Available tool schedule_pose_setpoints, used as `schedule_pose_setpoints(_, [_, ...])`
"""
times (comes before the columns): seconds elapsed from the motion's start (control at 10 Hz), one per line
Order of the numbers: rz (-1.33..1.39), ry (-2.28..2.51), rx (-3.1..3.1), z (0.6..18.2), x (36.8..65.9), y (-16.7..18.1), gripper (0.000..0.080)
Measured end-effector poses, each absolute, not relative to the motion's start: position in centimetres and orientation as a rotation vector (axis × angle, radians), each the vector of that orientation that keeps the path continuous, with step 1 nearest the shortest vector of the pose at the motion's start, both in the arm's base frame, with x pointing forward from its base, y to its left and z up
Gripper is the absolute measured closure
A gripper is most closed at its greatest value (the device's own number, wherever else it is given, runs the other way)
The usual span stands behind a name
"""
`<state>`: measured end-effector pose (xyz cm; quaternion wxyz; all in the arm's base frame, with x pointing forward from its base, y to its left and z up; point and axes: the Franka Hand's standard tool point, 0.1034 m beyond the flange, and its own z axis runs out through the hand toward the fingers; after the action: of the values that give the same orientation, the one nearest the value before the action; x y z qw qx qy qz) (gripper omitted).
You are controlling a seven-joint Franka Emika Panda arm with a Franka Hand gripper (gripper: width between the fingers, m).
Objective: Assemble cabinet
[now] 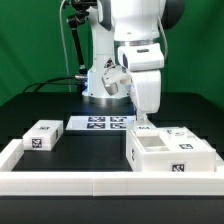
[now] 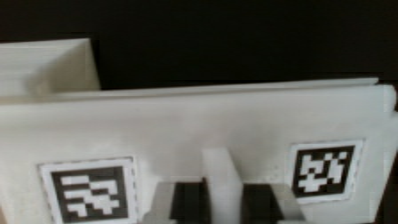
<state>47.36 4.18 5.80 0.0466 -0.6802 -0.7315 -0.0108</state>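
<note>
The cabinet (image 1: 170, 155) is a large white open-topped box with tags, standing at the exterior view's right. My gripper (image 1: 145, 122) reaches straight down at its far left edge. In the wrist view a separate white cabinet door fills the lower part of the picture, with one tag on each side. My gripper (image 2: 219, 182) has its two dark fingers (image 2: 185, 195) pressed against either side of a thin upright white handle of this door. A smaller white tagged block (image 1: 40, 137) lies apart at the exterior view's left.
The marker board (image 1: 100, 123) lies flat in front of the robot's base. A low white border rail (image 1: 100, 182) runs along the table's front edge and up its left side. A black cable hangs behind the arm.
</note>
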Motion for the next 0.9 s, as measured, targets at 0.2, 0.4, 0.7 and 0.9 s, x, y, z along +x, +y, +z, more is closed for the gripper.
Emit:
schedule_pose_setpoints(0.2, [-0.028,-2.228,-2.066,5.9,48.6,4.6,0.0729])
schedule_pose_setpoints(0.4, [-0.042,-2.226,-2.064,6.1,50.3,4.9,0.0729])
schedule_pose_setpoints(0.7, [-0.046,-2.224,-2.063,6.1,50.7,5.0,0.0729])
schedule_pose_setpoints(0.9, [-0.051,-2.227,-2.062,6.1,50.8,4.9,0.0729])
